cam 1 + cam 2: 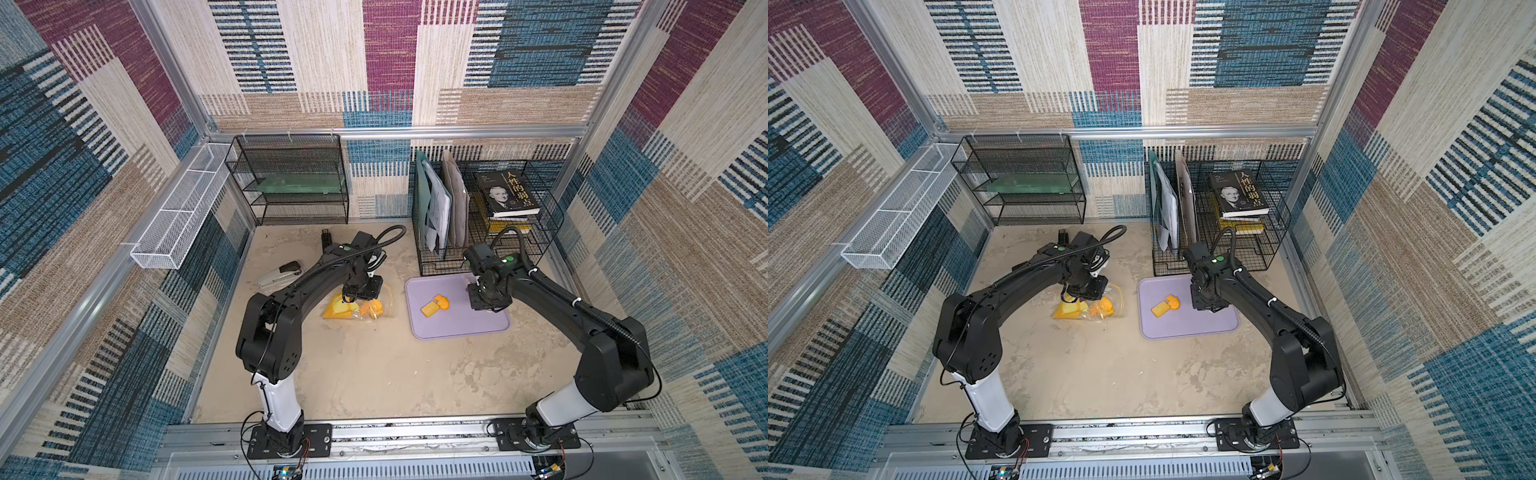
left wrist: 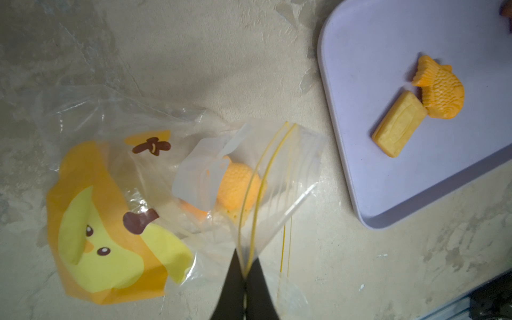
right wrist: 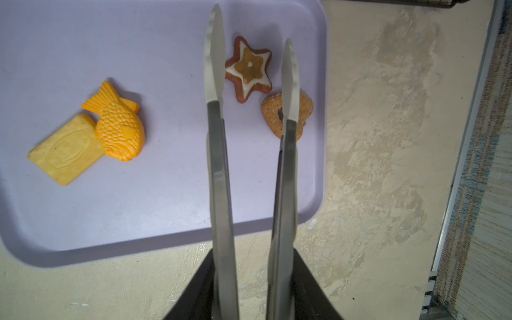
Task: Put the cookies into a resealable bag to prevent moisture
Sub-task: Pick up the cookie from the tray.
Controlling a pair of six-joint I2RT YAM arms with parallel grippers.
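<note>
The right gripper is clamped on the metal tongs. Their parted blades run near-to-far and straddle the star cookie near the right edge of the lilac tray. To its left, the left gripper pinches the mouth of the resealable bag.

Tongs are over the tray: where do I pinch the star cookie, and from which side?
I'd pinch the star cookie across two opposite notches, not its points. It lies flat on the lilac tray, so bring the tongs straight down, keeping clear of the heart cookie beside it.
</note>
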